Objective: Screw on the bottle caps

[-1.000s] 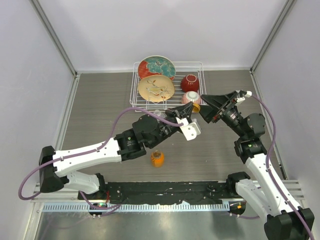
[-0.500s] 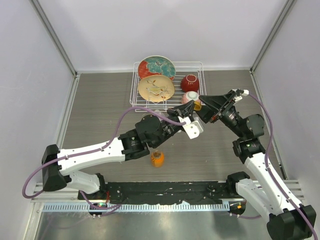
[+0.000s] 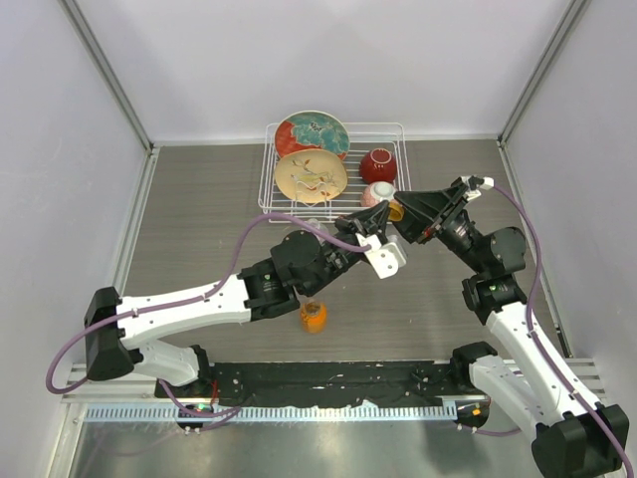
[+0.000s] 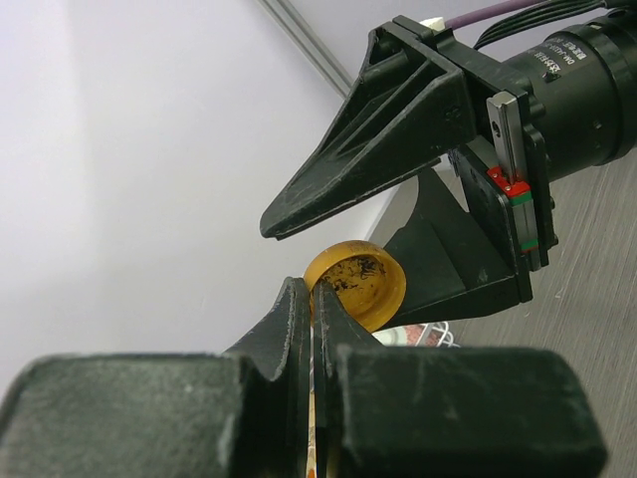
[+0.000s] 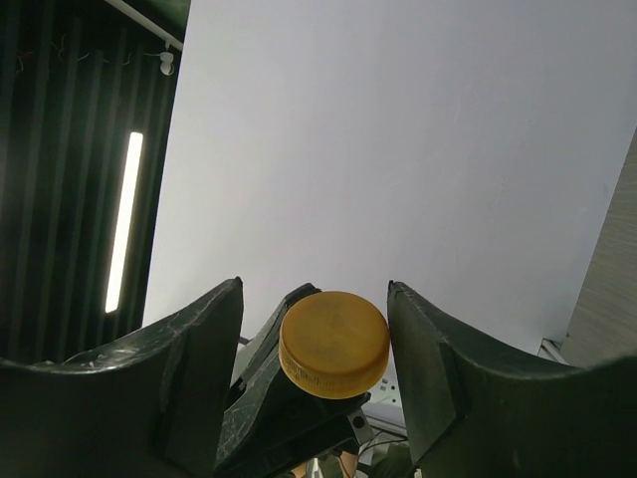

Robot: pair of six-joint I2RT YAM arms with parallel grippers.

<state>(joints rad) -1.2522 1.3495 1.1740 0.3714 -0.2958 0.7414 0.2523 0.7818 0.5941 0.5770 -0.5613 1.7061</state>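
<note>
The orange cap (image 5: pixel 333 344) is off the desk (image 3: pixel 199 219), held in the air between the two arms at about 2 o'clock from the desk centre, just at the 6 o'clock side of the wire rack (image 3: pixel 398 134). The left pincer (image 4: pixel 311 299) is closed narrow, and its two black tapered fingers (image 4: pixel 291 319) clamp the thin side wall of the cap. The left wrist view shows the cap's hollow underside, a shallow round plastic cup with dark specks on its inner face. The right wrist view shows the flat closed top, which is smooth and matte. The right pincer (image 5: pixel 314 291) stands wide and straddles the cap. Its black wedge-shaped fingers (image 5: pixel 199 349) sit at 9 o'clock and 3 o'clock of the cap. A clear gap shows at 9 o'clock, and the 3 o'clock finger lies at the cap's edge; whether it touches cannot be told. The orange bottle (image 3: pixel 313 316), squat and rounded, stands upright on the wood-grain desk at 6 o'clock from the centre, below the left forearm and well apart from the cap. The white wire rack at 12 o'clock carries two patterned round plates (image 3: pixel 311 176), a glossy red bowl (image 3: pixel 378 164) and a pink bowl (image 3: pixel 380 191).
</note>
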